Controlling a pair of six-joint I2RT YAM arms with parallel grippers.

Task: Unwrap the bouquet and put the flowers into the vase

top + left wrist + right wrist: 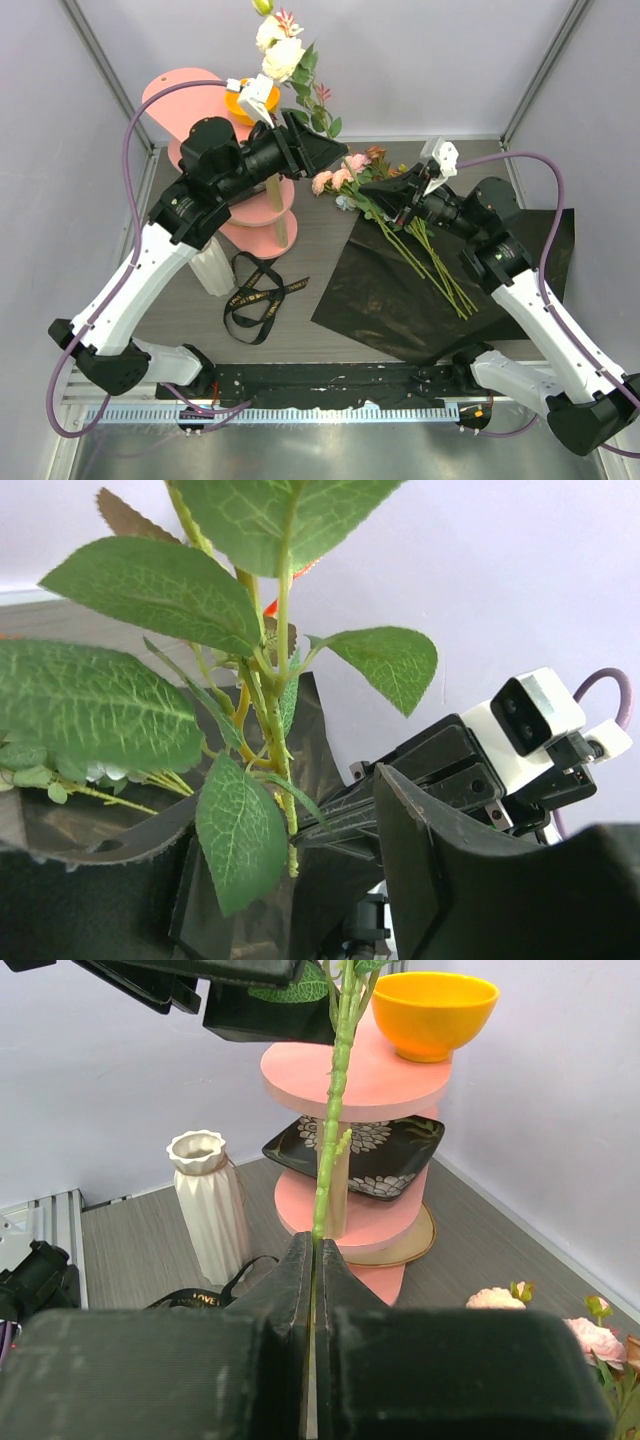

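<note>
The right gripper point(313, 1248) is pressing its two black fingers together on a green stem point(335, 1090). The stem is rising straight up from the closed jaws through the centre of the right wrist view to the left gripper point(322, 150) at that frame's top edge. The left gripper's jaws are standing apart with the same stem running between them. The left wrist view is showing a gap on either side of the stem, and whether a finger is touching it cannot be told. Broad green leaves point(150, 590) are filling that view's upper left, and the right arm's white camera point(530, 715) is showing at its right. Only the overhead view is taking in the stem's cream roses point(280, 55), poking up at top centre above the left gripper. It is also showing the rest of the flowers point(342, 178), lying with pink and peach blooms near the frame's centre and stems across the spread black wrapping sheet point(400, 295) at lower right. The black ribbon point(262, 300) is lying loose on the table point(295, 335) at lower centre. The white ribbed vase point(205, 1210) is standing upright at the left of the right wrist view, just beside the pink tiered stand point(355, 1080). The stand is carrying an orange bowl point(435, 1010) on top and a patterned black plate point(385, 1145) on its middle tier. Overhead, the left arm point(150, 270) is covering most of the vase.
</note>
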